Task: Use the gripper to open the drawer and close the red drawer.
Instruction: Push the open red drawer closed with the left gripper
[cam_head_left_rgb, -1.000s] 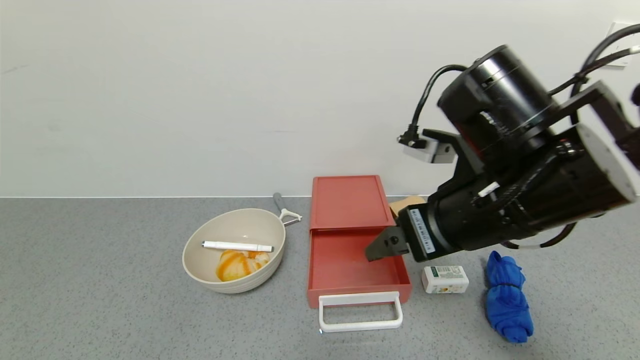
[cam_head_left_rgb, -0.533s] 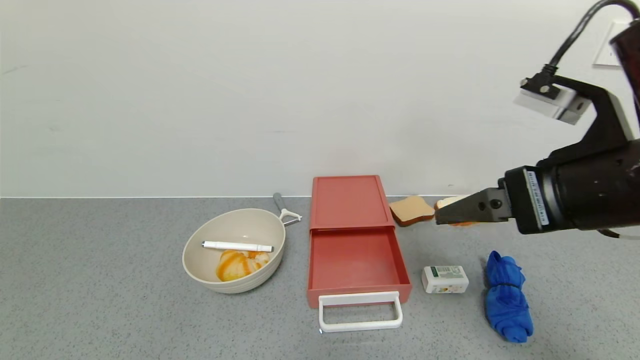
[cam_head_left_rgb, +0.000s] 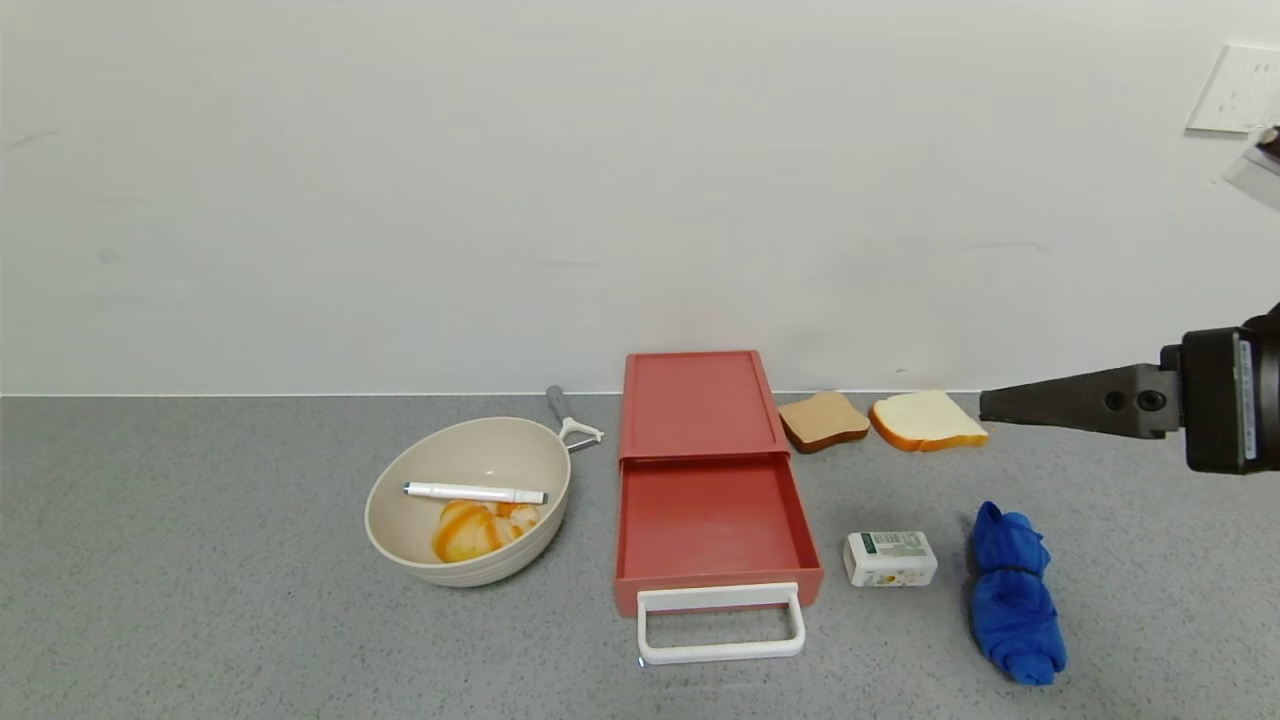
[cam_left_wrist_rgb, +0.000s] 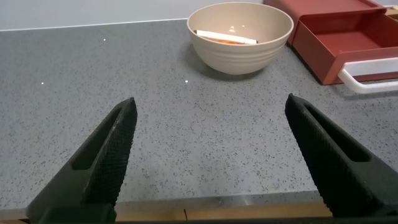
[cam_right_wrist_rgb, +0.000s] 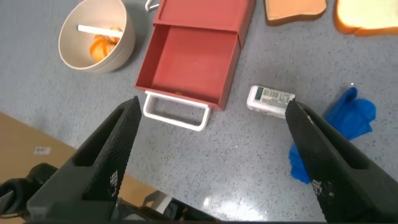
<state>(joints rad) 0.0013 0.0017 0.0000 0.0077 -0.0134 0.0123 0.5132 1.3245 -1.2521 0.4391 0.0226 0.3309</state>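
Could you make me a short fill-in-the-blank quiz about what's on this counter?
1. The brick-red plastic drawer with the white loop handle is pulled ____.
2. A white marker pen lies inside the beige ____.
3. The crumpled cloth beside the small white packet is ____ in colour.
4. Both grippers' fingers are ____.

Missing words: open; bowl; blue; open

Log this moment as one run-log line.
drawer: pulled open, empty | right tool: open, raised at right, clear of drawer | left tool: open, parked above counter | stage: closing not begun
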